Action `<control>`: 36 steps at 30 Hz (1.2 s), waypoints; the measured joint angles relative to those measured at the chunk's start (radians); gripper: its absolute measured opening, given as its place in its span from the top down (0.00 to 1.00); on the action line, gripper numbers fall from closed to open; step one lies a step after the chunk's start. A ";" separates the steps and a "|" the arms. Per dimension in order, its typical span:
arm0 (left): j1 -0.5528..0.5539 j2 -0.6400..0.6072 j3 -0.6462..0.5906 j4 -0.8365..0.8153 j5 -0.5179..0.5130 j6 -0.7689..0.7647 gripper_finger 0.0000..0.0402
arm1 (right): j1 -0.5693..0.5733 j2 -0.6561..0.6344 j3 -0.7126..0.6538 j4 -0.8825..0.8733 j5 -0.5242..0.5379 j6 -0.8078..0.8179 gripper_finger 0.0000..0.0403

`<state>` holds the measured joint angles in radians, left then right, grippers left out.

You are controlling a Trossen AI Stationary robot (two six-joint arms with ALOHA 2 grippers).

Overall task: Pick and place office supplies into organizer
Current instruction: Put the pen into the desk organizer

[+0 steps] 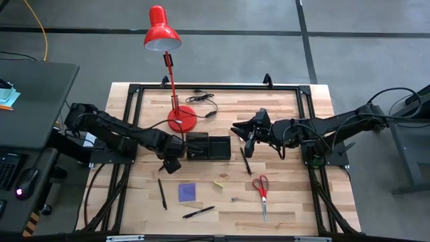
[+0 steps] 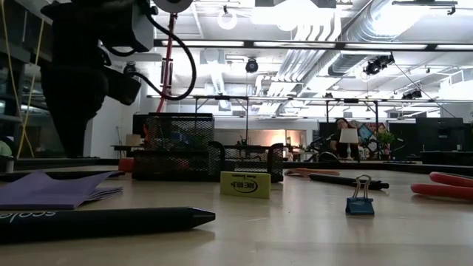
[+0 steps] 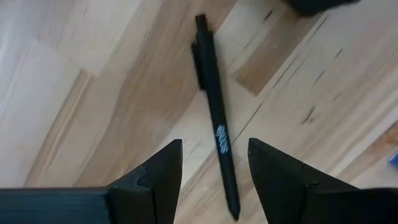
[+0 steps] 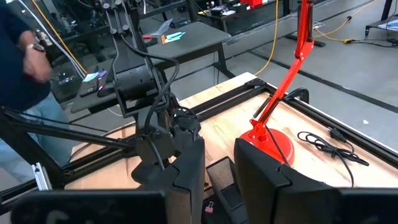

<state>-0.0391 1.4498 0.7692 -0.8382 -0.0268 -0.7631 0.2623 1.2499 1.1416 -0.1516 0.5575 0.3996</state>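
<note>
Left gripper (image 3: 211, 171): jaws apart, straddling a black pen (image 3: 216, 121) on the counter (image 1: 289, 202), near the organizer (image 1: 208, 146).
Right gripper (image 1: 247, 138): poised beside organizer; jaws part-open, empty.
Technique: centre jaws on the barrel, descend squarely, then close.
Markings: pale logo on pen barrel, unreadable; yellow pad (image 2: 245, 185) print illegible.

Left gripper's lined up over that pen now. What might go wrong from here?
The pen lies skewed between the open left gripper fingers, so closing may twist or roll it away. The organizer sits close beside the left gripper, so a swing could knock it. The right gripper hovers by the organizer's other end, crowding the drop.
</note>
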 joint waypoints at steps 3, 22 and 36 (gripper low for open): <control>0.000 0.005 0.000 0.009 -0.001 0.000 0.58 | 0.000 0.000 0.000 -0.001 0.010 0.000 0.80; 0.000 0.008 0.000 0.009 -0.011 -0.008 0.58 | 0.000 0.000 0.000 -0.001 0.011 -0.008 0.80; -0.066 0.008 0.000 -0.001 -0.036 -0.061 0.58 | 0.000 0.000 0.000 -0.001 0.018 -0.008 0.80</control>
<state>-0.1051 1.4578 0.7692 -0.8391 -0.0625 -0.8237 0.2624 1.2499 1.1416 -0.1524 0.5758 0.3916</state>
